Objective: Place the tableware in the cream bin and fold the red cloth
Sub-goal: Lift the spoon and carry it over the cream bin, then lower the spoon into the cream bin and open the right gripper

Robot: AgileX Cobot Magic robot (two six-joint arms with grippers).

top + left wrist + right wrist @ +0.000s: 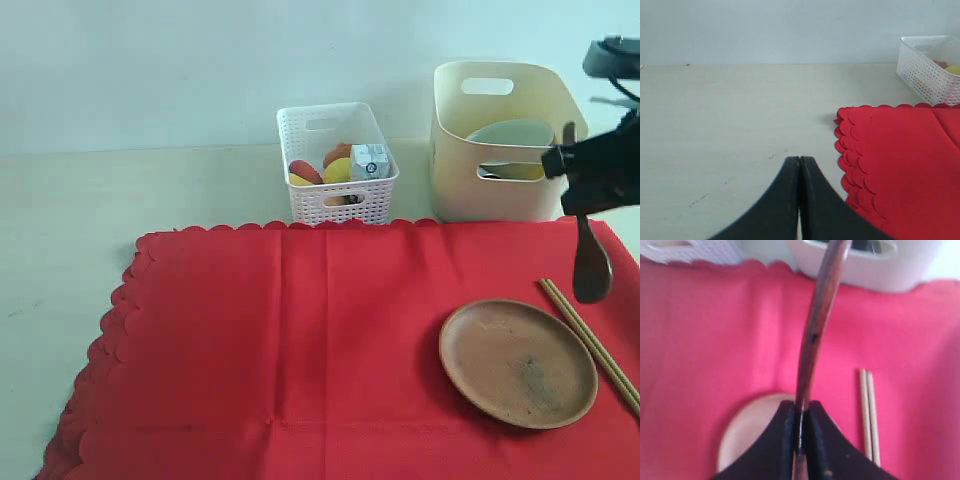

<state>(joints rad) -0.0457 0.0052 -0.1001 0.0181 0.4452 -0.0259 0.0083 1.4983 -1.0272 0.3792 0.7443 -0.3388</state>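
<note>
My right gripper (582, 205) is shut on the handle of a dark brown spoon (592, 268), which hangs bowl-down above the red cloth (300, 350), just in front of the cream bin (455, 180). In the right wrist view the spoon (815, 335) runs out from between the shut gripper (801, 407) toward the bin (890, 275). A pale bowl (512, 134) lies inside the bin. The brown plate (518, 362) and wooden chopsticks (592, 345) rest on the cloth's right part. My left gripper (800, 161) is shut and empty over bare table beside the cloth's scalloped edge (847, 150).
A white lattice basket (336, 195) with food and a small carton (370, 160) stands behind the cloth, left of the bin. Pale tabletop (70, 220) stretches to the left of the cloth.
</note>
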